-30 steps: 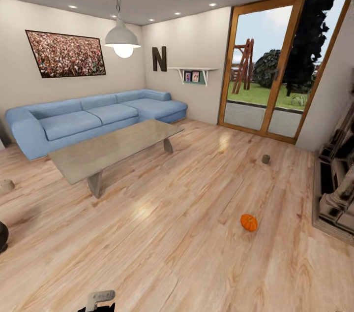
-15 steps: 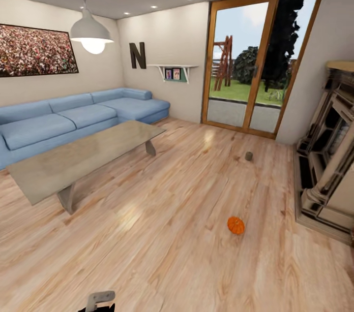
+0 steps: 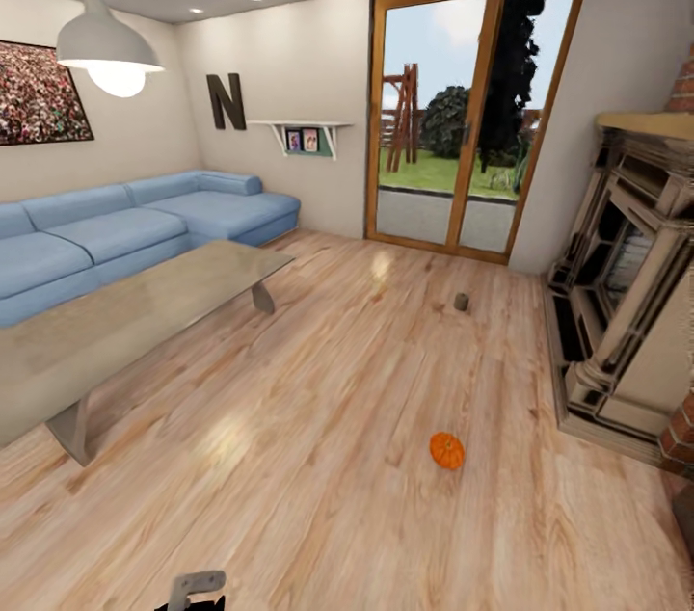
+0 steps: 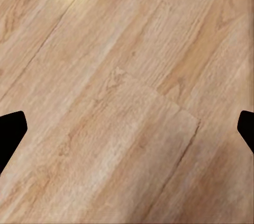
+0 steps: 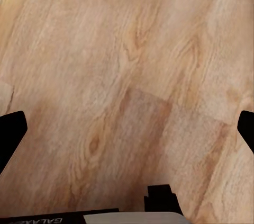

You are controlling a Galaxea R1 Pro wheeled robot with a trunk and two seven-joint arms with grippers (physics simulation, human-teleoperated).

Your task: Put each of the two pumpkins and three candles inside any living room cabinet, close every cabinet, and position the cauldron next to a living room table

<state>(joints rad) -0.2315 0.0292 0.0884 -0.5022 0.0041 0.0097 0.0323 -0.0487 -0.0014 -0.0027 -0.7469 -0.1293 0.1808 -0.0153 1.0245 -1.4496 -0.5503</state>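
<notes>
A small orange pumpkin [image 3: 446, 450] sits on the wooden floor [image 3: 318, 418], out in the open, well apart from the low beige table [image 3: 116, 322]. Farther back, nearer the glass door [image 3: 453, 119], stands a little grey-brown candle [image 3: 462, 302]. The left gripper [image 4: 127, 128] points down at bare floor with its fingers wide apart and nothing between them. The right gripper [image 5: 127, 128] is the same, fingers apart and holding nothing. The robot looks to be on its way to pick things up. It seems best to roll close to the pumpkin first, stop with it just in front, then bring one open gripper down over it slowly, so it does not roll away. The fireplace [image 3: 627, 303] is close on the right, so the robot should keep clear of it.
</notes>
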